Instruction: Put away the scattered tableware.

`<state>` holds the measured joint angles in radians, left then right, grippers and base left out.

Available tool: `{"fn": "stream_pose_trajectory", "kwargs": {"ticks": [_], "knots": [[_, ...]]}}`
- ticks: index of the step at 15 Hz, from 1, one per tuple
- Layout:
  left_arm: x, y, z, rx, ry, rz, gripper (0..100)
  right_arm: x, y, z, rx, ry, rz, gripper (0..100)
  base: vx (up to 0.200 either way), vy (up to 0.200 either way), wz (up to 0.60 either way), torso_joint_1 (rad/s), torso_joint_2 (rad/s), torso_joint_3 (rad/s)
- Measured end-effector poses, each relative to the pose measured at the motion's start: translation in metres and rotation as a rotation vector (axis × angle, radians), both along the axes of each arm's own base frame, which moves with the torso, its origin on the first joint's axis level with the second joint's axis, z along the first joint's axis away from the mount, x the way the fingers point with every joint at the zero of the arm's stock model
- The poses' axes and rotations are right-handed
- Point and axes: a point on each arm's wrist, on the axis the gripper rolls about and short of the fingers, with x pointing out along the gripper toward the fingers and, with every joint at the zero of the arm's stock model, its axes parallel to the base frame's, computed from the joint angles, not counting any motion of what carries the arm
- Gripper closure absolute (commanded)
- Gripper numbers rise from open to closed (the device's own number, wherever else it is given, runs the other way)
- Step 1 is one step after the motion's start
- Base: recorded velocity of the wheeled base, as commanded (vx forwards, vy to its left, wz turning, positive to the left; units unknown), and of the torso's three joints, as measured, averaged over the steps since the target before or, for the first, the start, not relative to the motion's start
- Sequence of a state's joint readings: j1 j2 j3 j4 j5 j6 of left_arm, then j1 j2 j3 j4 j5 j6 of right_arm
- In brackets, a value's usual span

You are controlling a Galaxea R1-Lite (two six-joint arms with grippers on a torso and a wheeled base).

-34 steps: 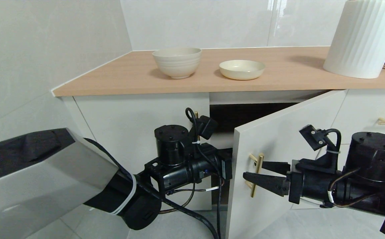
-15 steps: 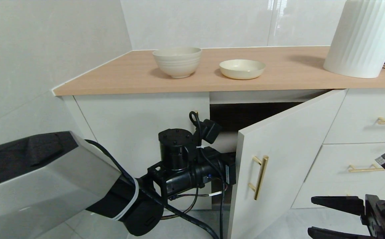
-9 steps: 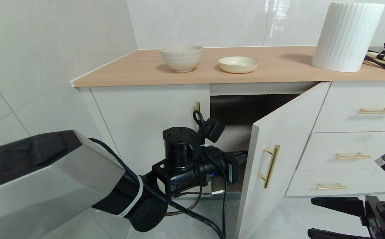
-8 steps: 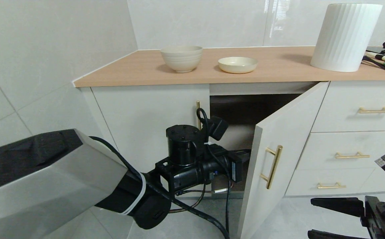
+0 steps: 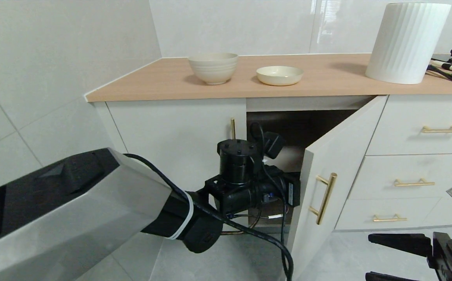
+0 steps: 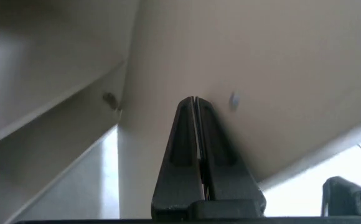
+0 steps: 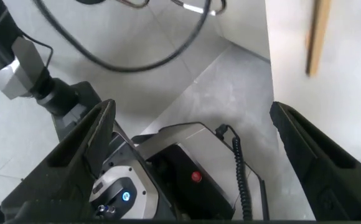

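Here, the left tool (image 6: 195, 104), pinched narrow, sits behind the smooth white cabinet door (image 5: 339, 156); the right tool (image 5: 369, 255) gapes wide beside it.

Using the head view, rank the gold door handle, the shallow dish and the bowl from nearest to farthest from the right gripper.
From the right gripper:
1. Gold door handle, low on the open door.
2. Shallow dish, on the counter above the door.
3. Bowl, farther left on the counter.
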<state>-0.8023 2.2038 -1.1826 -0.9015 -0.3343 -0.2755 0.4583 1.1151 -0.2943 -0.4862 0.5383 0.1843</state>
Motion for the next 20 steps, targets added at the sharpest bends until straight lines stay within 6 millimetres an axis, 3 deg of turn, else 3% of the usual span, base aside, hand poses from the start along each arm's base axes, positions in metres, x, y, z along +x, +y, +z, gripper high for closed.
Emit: {"fn": "stream_pose_trajectory", "kwargs": {"ticks": [2,5,7,10,12,14,16,17,20], "knots": [[-0.026,-0.025,0.01,-0.008,-0.008,-0.076,100,-0.005,-0.002,0.003,0.015,-0.02,0.021,0,0.0,0.0,0.0,0.0,0.0,0.0],[-0.076,-0.057,0.019,0.0,-0.005,-0.189,100,-0.024,-0.006,0.008,0.08,-0.047,0.186,0,0.0,0.0,0.0,0.0,0.0,0.0],[-0.076,-0.055,0.023,-0.004,-0.013,-0.146,100,-0.032,-0.009,0.009,0.094,-0.061,0.214,0,0.0,0.0,0.0,0.0,0.0,0.0],[-0.056,-0.025,0.027,-0.017,-0.027,-0.027,100,-0.033,-0.009,0.01,0.096,-0.066,0.217,0,0.0,0.0,0.0,0.0,0.0,0.0],[-0.046,0.009,0.03,-0.005,-0.021,0.045,100,-0.024,-0.005,0.013,0.088,-0.052,0.207,0,0.0,0.0,0.0,0.0,0.0,0.0],[-0.04,0.053,0.032,0.024,0.0,0.135,100,-0.005,0.004,0.017,0.066,-0.022,0.177,0,0.0,0.0,0.0,0.0,0.0,0.0],[-0.029,0.112,0.035,0.054,0.002,0.279,100,0.027,0.02,0.021,0.031,0.013,0.118,0,0.0,0.0,0.0,0.0,0.0,0.0],[-0.024,0.14,0.037,0.066,-0.007,0.354,0,0.047,0.028,0.023,0.016,0.025,0.091,0,0.0,0.0,0.0,0.0,0.0,0.0],[-0.03,0.212,0.043,0.109,-0.04,0.549,0,0.108,0.049,0.035,-0.014,0.058,0.021,0,0.0,0.0,0.0,0.0,0.0,0.0]]}}
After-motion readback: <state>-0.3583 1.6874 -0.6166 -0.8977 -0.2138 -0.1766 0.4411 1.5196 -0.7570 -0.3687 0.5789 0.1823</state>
